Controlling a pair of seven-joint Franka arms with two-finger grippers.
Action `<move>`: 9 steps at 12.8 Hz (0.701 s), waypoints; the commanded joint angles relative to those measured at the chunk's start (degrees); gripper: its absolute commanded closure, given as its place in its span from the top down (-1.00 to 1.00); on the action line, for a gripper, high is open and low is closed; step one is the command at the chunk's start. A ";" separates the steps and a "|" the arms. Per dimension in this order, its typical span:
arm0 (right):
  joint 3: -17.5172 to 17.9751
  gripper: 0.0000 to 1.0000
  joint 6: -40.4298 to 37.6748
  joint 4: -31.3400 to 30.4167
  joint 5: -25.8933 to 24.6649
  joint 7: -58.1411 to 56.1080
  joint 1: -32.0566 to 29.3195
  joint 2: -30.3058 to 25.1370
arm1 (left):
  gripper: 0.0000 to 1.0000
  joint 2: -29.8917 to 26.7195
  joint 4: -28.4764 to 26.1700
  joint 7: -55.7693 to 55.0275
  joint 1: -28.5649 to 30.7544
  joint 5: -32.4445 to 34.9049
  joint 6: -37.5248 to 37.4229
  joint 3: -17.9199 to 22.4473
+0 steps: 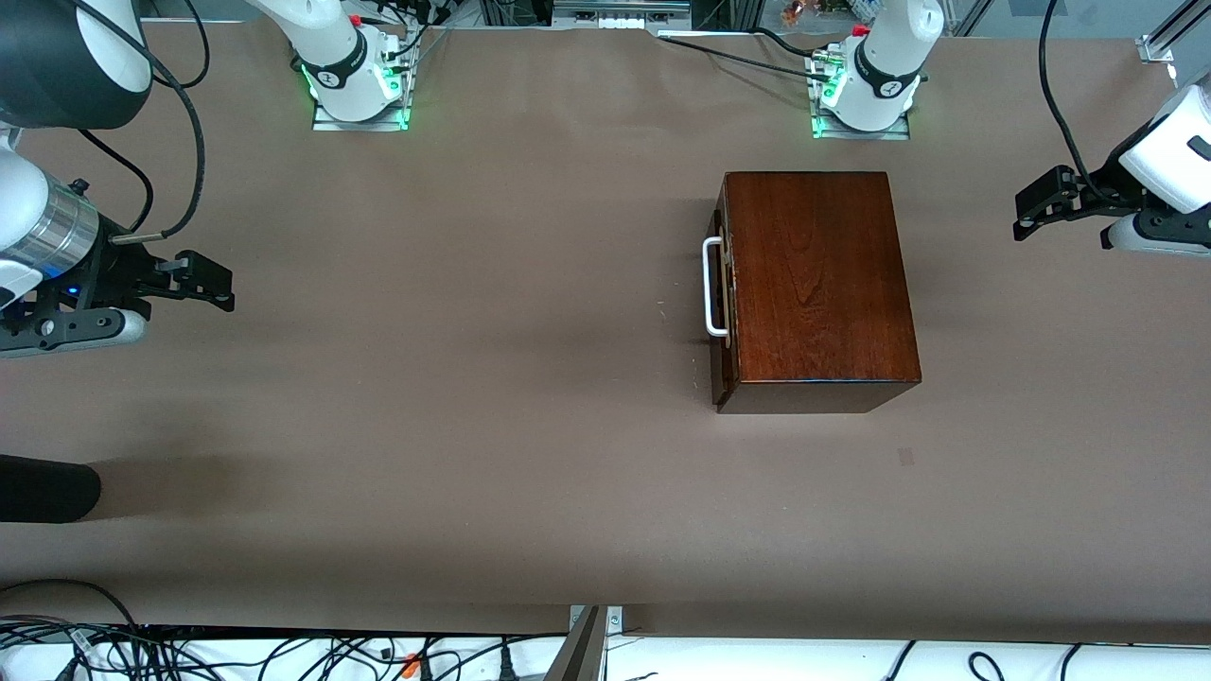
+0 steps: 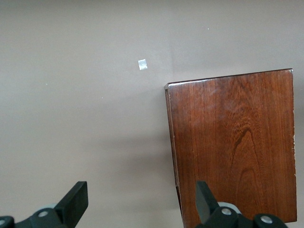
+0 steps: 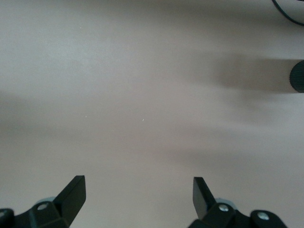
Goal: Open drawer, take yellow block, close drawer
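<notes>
**Drawer shut, both arms waiting wide**

And here is the drawer (image 1: 721, 293), pushed fully into its box (image 1: 818, 274), the dark front flush with the body and only a thin seam showing. Its white U-shaped bar handle (image 1: 711, 288) stands proud of the front, smooth and rounded, facing the right arm's end of the counter (image 1: 473, 397). The box is a rectangular block of reddish-brown wood, polished, with long grain lines running across the lid and crisp, square edges; from the left wrist view the top gleams softly. It sits toward the left arm's end, between the middle of the counter and the left arm's base. No yellow block is on show anywhere in these views.

Out from there, the counter is a matte, brownish-grey sheet, flat and plain, with a small pale square mark (image 1: 906, 457) just nearer to the front camera than the box.

The left end effector (image 1: 1024, 216) hangs over the counter's left-arm end, beside the box, its black fingers spread apart and gripping nothing. The right end effector (image 1: 225, 288) hangs over the right arm's end, well apart from the box, fingers likewise spread wide over bare surface.
</notes>
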 commanded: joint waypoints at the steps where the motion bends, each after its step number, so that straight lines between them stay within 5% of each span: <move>1: 0.01 1.00 0.70 -1.52 1.14 0.57 0.19 -1.45 | 1.00 0.80 1.79 -0.57 -0.09 0.22 -0.87 -0.18; 9: 0.01 1.00 0.70 -1.52 1.14 0.57 0.28 -1.45 | 1.00 1.24 1.96 -0.57 -0.09 0.22 -0.87 -0.18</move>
